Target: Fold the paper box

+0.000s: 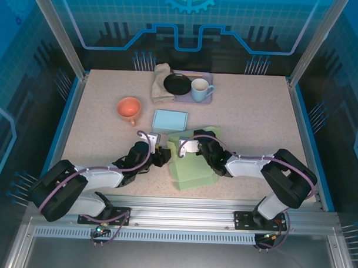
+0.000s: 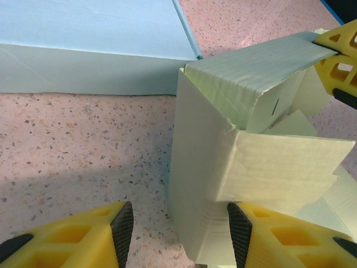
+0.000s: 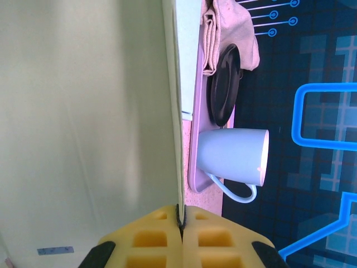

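Note:
The pale green paper box [image 1: 195, 170] lies partly folded between the two arms near the table's front. My left gripper [image 1: 161, 156] is open at the box's left side. In the left wrist view it [image 2: 181, 231] straddles an upright folded corner of the box [image 2: 223, 162]; the right pad [image 2: 240, 231] is against the cardboard and the left pad [image 2: 121, 229] stands apart from it. My right gripper [image 1: 187, 147] is shut on a thin raised panel of the box [image 3: 83, 123], pinched at its edge [image 3: 181, 218]. Its yellow fingers [image 2: 340, 61] hold the top flap.
A light blue flat box [image 1: 169, 120] lies just behind the green one [image 2: 89, 33]. An orange cup [image 1: 129, 109] stands to the left. At the back sits a purple tray [image 1: 209, 100] with a black plate [image 3: 225, 84] and blue mug [image 3: 234, 153], and a beige cloth [image 1: 161, 83] lies beside it.

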`<state>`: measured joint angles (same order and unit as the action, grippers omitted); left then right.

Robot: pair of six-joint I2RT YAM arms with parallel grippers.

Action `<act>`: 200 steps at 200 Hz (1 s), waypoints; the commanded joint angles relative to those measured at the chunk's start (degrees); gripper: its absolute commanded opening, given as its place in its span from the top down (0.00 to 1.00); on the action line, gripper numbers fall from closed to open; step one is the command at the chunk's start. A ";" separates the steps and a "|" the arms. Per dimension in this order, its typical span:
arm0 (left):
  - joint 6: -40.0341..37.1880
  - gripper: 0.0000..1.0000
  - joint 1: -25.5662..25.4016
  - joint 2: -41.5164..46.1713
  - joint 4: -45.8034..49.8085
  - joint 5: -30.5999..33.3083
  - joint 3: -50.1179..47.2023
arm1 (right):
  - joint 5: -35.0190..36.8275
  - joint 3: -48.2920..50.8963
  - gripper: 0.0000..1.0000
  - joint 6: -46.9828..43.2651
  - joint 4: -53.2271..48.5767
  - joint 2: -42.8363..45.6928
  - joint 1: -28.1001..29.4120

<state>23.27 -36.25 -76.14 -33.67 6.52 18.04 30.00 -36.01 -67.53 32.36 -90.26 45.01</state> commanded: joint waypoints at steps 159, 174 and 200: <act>2.31 0.37 -2.42 -3.03 4.77 6.78 5.10 | 2.37 4.90 1.00 4.14 9.73 -3.60 3.60; 2.25 0.37 -2.42 -3.38 4.84 6.77 5.21 | 2.46 5.06 1.00 4.07 9.83 -3.15 3.89; 2.39 0.36 -2.49 -3.70 4.50 6.57 4.98 | 2.16 5.60 1.00 5.12 9.20 -1.14 3.78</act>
<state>25.15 -38.65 -78.81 -30.48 10.72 22.15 33.93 -31.53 -64.93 42.33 -92.64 47.11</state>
